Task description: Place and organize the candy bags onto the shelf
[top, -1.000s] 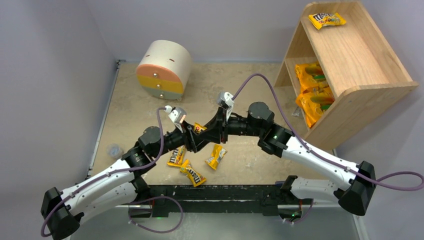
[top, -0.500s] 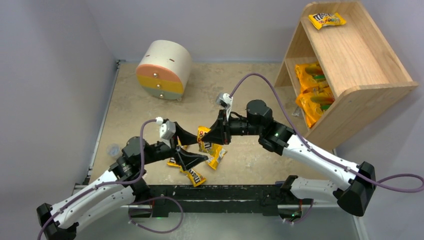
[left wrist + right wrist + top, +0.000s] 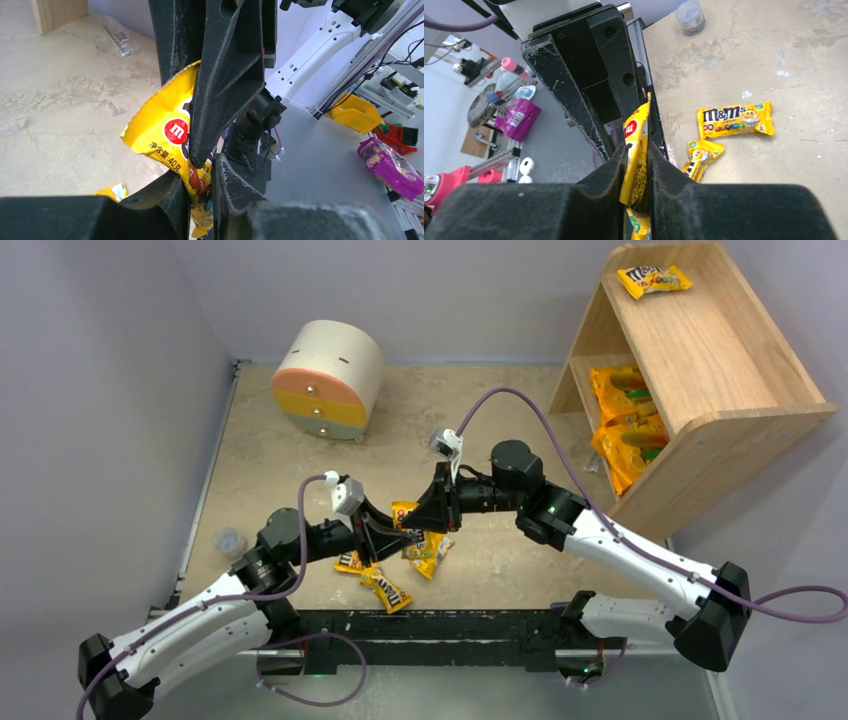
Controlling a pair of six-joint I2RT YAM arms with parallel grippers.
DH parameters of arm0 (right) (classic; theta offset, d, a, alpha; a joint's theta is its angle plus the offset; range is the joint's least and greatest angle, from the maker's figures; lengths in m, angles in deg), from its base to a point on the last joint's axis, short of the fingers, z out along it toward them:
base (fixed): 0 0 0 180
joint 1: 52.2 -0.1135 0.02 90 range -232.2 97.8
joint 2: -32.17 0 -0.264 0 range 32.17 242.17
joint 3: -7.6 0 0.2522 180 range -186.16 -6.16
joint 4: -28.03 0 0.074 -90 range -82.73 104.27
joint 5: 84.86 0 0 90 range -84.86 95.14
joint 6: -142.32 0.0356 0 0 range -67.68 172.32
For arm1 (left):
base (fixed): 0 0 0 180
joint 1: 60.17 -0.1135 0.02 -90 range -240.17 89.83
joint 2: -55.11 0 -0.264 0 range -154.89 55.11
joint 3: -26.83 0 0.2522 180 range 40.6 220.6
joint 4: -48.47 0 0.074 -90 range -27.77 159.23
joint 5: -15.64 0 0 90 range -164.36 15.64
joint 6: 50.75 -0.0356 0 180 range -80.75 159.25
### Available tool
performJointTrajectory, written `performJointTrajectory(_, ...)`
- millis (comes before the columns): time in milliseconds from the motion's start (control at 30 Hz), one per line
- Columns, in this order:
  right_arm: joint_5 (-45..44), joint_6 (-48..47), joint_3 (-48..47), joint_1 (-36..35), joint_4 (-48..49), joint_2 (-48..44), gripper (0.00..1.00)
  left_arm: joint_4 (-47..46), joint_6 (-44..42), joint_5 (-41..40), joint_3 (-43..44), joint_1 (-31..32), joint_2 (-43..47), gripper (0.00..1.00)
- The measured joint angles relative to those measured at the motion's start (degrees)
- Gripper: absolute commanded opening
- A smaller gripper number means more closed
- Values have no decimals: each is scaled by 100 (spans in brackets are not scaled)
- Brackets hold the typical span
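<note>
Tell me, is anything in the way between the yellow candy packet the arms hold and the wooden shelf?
Nothing on the table blocks the way from the packet to the shelf. But the left gripper pinches the same packet as the right gripper, so one of them must let go first.

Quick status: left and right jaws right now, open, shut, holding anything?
Left gripper: shut on the yellow M&M's packet.
Right gripper: shut on that same M&M's packet, from the opposite end.
</note>
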Motion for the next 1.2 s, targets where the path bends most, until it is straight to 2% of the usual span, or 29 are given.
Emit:
performJointTrajectory(67,-13,-9,0,0,-4,0,44,24,4,-59,-2,4,39,0)
performJointTrajectory(133,-140,-85,0,0,-26,-2,58,22,46,-157,-2,7,83,0)
performJointTrajectory(200,-323,-79,13,11,-4,-11,77,17,103,-321,-2,15,129,0)
performJointTrajectory(300,-761,-74,212,61,197,-142,97,-63,323,-699,-68,24,146,0)
performJointTrajectory(400,-1200,-24,588,68,518,-479,99,-105,614,-1303,-162,33,160,0)
performJointTrajectory(533,-1766,256,1207,24,1198,-1078,99,-55,1187,-2579,-120,15,-7,0)
performJointTrajectory(667,-2273,750,1976,22,2151,-1436,96,48,1609,-3429,302,15,-433,0)
performJointTrajectory(833,-2658,1257,2363,22,2680,-1287,91,-72,1853,-3740,931,15,-949,0)
performJointTrajectory(933,-2780,1381,2385,22,2876,-1237,93,-188,1961,-3770,957,15,-1012,0)
performJointTrajectory(1067,-2780,699,2387,22,2881,-1333,99,297,2151,-3998,1220,15,-1113,0)
performJointTrajectory(1200,-2472,-1390,2371,26,2498,-1644,99,1307,2280,-4323,2094,13,-1375,0)
